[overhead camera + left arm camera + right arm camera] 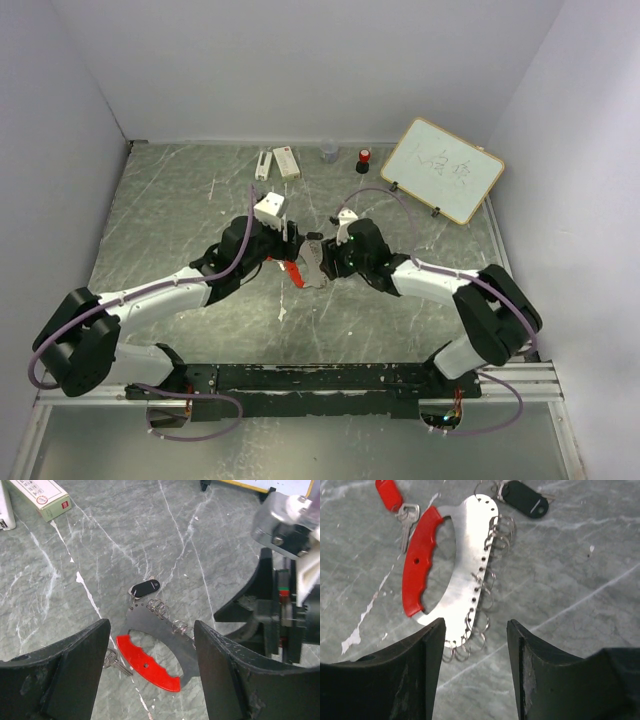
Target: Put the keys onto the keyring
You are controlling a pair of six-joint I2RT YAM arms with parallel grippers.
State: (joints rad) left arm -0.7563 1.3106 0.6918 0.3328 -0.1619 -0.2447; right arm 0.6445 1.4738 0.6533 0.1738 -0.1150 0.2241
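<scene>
**Ana:** Where does the keyring (465,555) lie?

**Ben:** Flat on the grey marbled table (170,210), near the middle, between the two arms. It is a curved grey plate with a red grip along its inner side. A row of small wire rings runs along the outer edge.

**Ana:** And the keys?

**Ben:** The black-tagged key (145,587) sits at one end of the plate, right against the rings there (whether it is threaded onto one, I cannot tell). The red-tagged key (390,495) lies loose on the table just beside the red grip, on the side away from the rings. Its silver blade points along the grip.

**Ana:** What about the left gripper (150,630)?

**Ben:** Its jaws stand well apart, well above the keyring, one finger to each side of the plate. Nothing is pinched between them. The silver blade of the red-tagged key shows beside one finger.

**Ana:** And the right gripper (476,625)?

**Ben:** Its jaws are apart too. They face the other end of the plate, with the last few rings just at the mouth of the gap. It holds nothing that I can see.

**Ana:** How near are the two to each other?

**Ben:** Close. In the top view they meet nose to nose over the keyring.

**Ana:** Anything else on the table?

**Ben:** Along the back edge there is a whiteboard (442,170) with writing on it, and a small red-capped cylinder (364,158). There is also a white box (42,495) with a red mark.
</scene>
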